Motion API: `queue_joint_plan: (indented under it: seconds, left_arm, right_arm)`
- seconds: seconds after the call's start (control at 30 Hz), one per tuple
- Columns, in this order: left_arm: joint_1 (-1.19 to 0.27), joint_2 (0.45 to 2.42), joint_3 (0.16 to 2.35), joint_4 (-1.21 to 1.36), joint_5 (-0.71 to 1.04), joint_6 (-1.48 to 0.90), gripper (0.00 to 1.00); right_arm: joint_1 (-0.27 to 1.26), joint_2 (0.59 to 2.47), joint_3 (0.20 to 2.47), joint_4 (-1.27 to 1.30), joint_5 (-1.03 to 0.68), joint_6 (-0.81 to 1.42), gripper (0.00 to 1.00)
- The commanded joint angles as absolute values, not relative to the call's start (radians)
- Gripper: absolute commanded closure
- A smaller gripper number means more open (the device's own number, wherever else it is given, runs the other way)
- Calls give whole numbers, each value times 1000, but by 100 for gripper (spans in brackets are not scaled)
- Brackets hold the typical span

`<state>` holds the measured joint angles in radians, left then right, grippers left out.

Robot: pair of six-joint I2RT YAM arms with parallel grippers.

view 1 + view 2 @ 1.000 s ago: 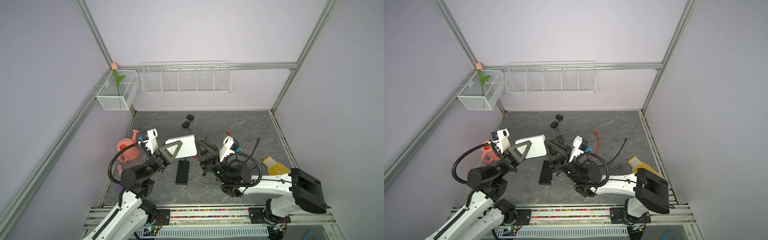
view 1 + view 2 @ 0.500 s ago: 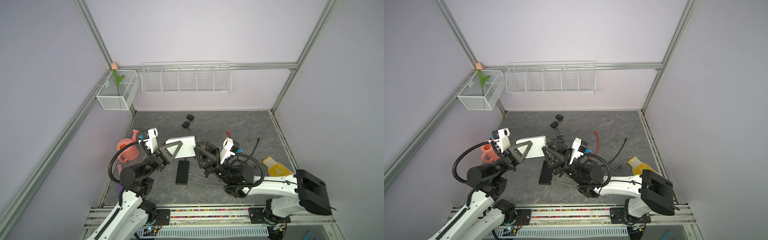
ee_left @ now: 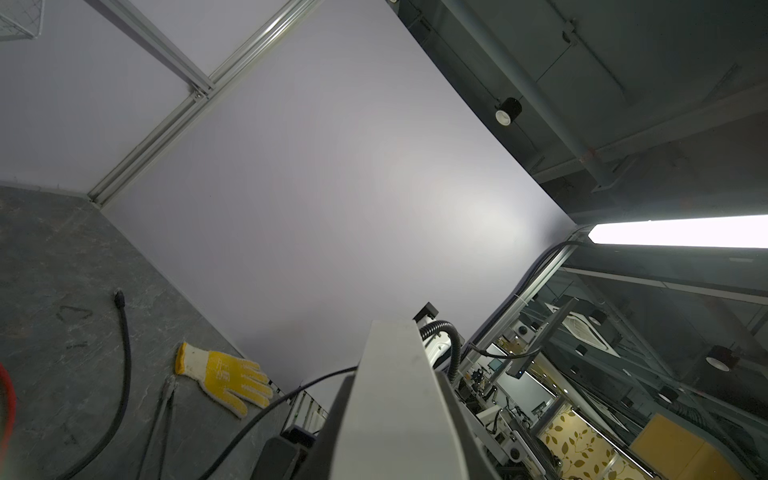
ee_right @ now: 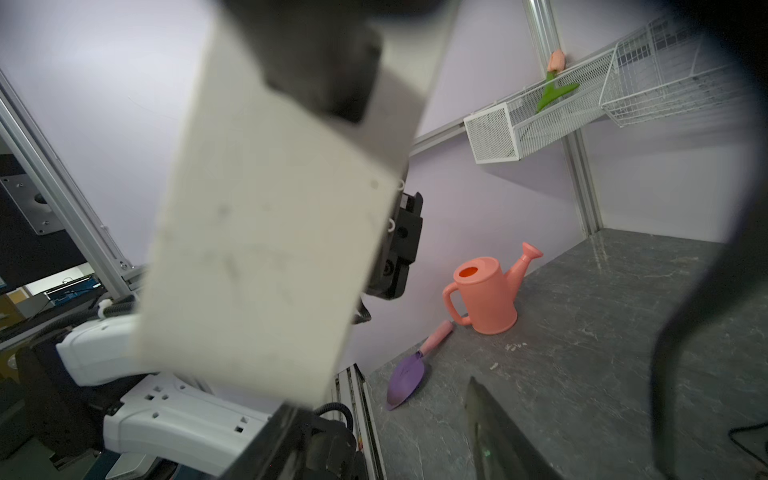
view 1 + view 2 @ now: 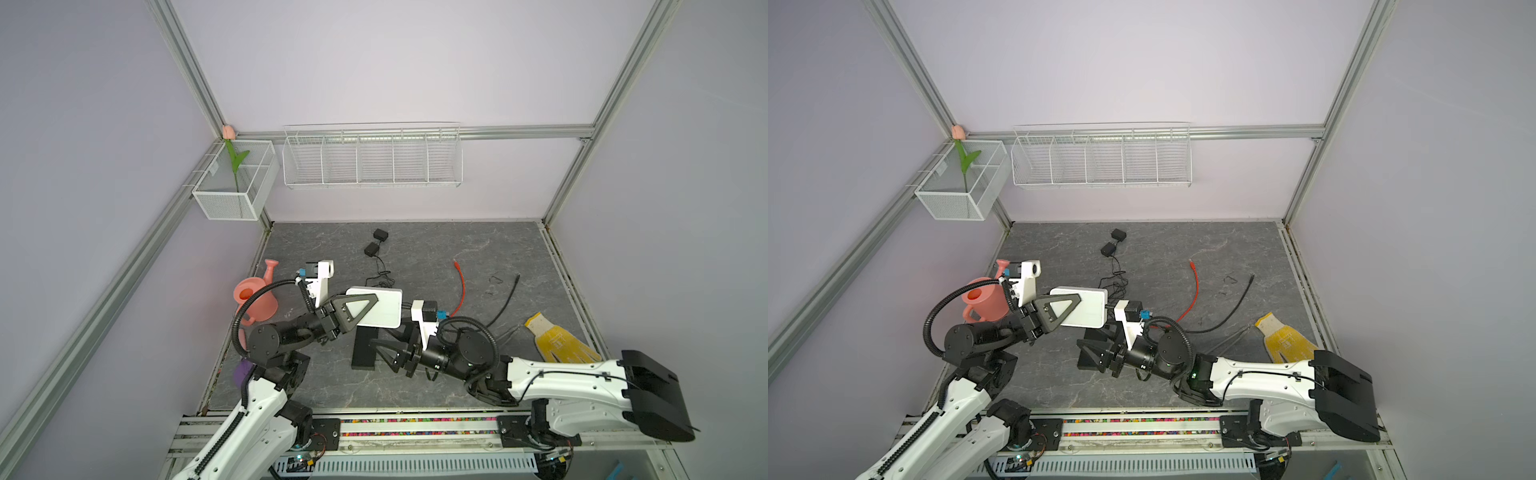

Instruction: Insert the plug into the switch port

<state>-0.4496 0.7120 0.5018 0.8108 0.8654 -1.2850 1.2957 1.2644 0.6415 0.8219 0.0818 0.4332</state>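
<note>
- In both top views the left tool [image 5: 365,306] is clamped on a white switch [image 5: 384,309]. It holds the switch raised above the middle of the grey tabletop [image 5: 457,382].
- The right tool [image 5: 384,352] sits low, just near of the switch and apart from it. Its fingers are spread with nothing between them, at the right edge of a black box [image 5: 360,353] lying on the tabletop.
- A thin wire [image 5: 380,270] runs from two black adapters [image 5: 371,249], far on the tabletop, toward the switch's far edge. Whether its plug sits in a port I cannot tell.
- In a top view a red cable [image 5: 1196,286] lies right of the switch, with a black cable [image 5: 1241,304] farther right. A yellow glove [image 5: 1283,340] lies by the right wall and a pink watering can [image 5: 984,307] stands at the left.
- In the left wrist view the switch's white edge [image 3: 397,395] fills the close part. Beyond it the glove [image 3: 224,380] and the black cable [image 3: 122,353] lie on the tabletop. The left tool's dark fingers show on both sides of that edge.
- In the right wrist view the switch [image 4: 266,249] looms close and blurred. The right tool's fingers [image 4: 494,436] stand wide apart, clear of it. The watering can [image 4: 486,299] and a purple trowel [image 4: 405,380] rest by the left wall.
</note>
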Motion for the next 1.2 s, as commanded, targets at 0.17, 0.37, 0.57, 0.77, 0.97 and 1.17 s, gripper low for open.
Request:
queue_joint_plan:
  seconds: [0.17, 0.37, 0.57, 0.77, 0.97, 1.17]
  left_arm:
    - [-479, 699, 537, 816, 920, -1252, 100]
    - [-479, 691, 527, 768, 939, -1225, 100]
    - [-479, 653, 501, 722, 935, -1209, 100]
    - [-478, 623, 494, 671, 913, -1177, 100]
    - [-477, 631, 499, 687, 880, -1178, 100]
    - [-476, 640, 498, 644, 821, -1144, 100]
  right_arm:
    - [1322, 1175, 517, 426, -3, 412, 27]
    - [1314, 991, 562, 218, 77, 343, 13]
    - [1272, 828, 658, -2, 79, 273, 5]
    - [1267, 720, 700, -88, 64, 249, 3]
    - [1269, 659, 571, 21, 99, 330, 49]
    - [1267, 648, 547, 78, 85, 325, 69]
